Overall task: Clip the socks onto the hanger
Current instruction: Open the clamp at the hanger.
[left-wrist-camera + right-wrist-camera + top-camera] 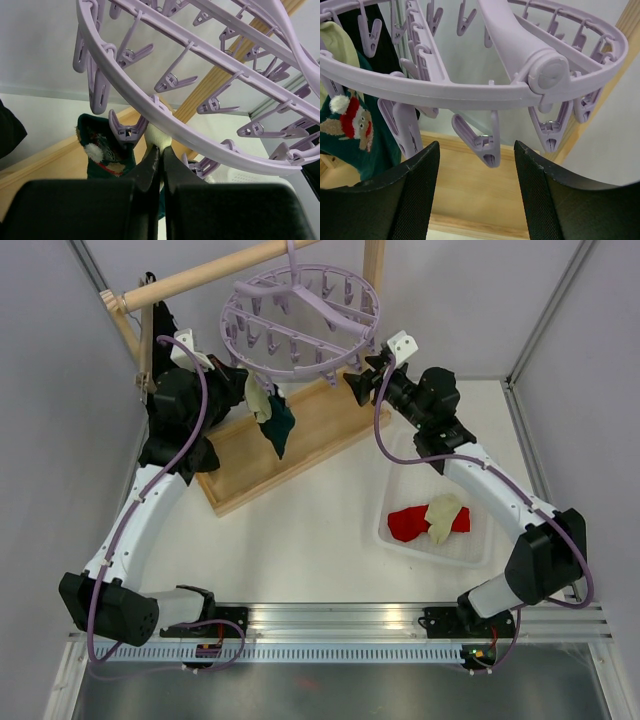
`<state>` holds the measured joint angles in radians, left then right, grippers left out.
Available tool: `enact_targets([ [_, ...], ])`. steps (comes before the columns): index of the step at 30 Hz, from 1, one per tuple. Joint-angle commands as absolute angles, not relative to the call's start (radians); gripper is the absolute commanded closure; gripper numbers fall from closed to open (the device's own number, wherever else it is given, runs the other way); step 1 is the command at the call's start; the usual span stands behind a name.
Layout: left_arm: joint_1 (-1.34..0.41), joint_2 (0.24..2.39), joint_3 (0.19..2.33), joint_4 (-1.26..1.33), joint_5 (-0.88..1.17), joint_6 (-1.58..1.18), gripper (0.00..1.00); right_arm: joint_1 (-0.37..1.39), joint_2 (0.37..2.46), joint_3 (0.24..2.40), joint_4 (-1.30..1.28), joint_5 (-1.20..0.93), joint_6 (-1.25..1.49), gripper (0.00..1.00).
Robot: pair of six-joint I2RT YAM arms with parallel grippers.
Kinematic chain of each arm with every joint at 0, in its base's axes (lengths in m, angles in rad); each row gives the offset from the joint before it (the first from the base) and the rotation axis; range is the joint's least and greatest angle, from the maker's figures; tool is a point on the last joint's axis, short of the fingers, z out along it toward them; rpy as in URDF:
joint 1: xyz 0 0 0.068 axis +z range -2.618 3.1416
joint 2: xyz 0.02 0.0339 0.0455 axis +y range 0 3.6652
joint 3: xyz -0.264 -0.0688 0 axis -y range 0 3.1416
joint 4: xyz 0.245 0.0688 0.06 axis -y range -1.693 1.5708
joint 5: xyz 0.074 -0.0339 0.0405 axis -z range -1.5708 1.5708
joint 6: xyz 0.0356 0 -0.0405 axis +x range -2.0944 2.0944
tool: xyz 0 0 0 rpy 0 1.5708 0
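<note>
left gripper (pixel 161 150): raised to the near-left edge of the hanger, jaws pressed together, pinching the top of a cream sock (pixel 159 136) just under the ring. whether a clip also bites this sock cannot be told.

teal sock (pixel 102 150): hangs from a clip (pixel 126 131) on the ring, just right of the pinched cream sock and touching it. it has a small figure with a red and white hat on it. in the top view the pair dangle together over the wooden base.

hanger (pixel 300 364): round, lavender, one ring with straight bars across it, with many small clips hanging down. it is hooked on the pole of a wooden rack (pixel 300 435) at the far side of the table.

right gripper (pixel 476 147): jaws spread wide, holding nothing, just below the near-right rim of the hanger. one empty clip (pixel 485 145) hangs between the fingers; whether it touches them cannot be told.

clear tray (pixel 400 455): on the table right of the rack, under the right arm. it holds a red sock (pixel 405 523) and a second cream sock (pixel 443 516) lying partly over the red one.
</note>
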<state>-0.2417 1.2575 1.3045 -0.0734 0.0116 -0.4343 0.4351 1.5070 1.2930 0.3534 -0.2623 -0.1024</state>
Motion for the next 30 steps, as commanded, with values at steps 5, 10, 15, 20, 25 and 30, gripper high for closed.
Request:
enact_targets([
  [5,-0.236,1.229,1.354,-0.041,0.060,-0.460,0.98,0.485,1.512,1.333,0.459,-0.161,-0.147,0.33],
  [10,-0.236,1.221,1.358,-0.040,0.066,-0.454,0.98,0.492,1.525,1.350,0.483,-0.120,-0.147,0.33],
  [15,-0.235,1.218,1.358,-0.041,0.069,-0.449,0.98,0.499,1.551,1.385,0.480,-0.098,-0.150,0.33],
  [20,-0.235,1.218,1.359,-0.040,0.071,-0.448,0.98,0.502,1.578,1.427,0.459,-0.098,-0.150,0.33],
  [25,-0.233,1.216,1.358,-0.041,0.072,-0.448,0.98,0.506,1.583,1.437,0.443,-0.098,-0.150,0.34],
  [30,-0.233,1.216,1.355,-0.040,0.078,-0.446,0.98,0.511,1.583,1.437,0.436,-0.087,-0.150,0.40],
])
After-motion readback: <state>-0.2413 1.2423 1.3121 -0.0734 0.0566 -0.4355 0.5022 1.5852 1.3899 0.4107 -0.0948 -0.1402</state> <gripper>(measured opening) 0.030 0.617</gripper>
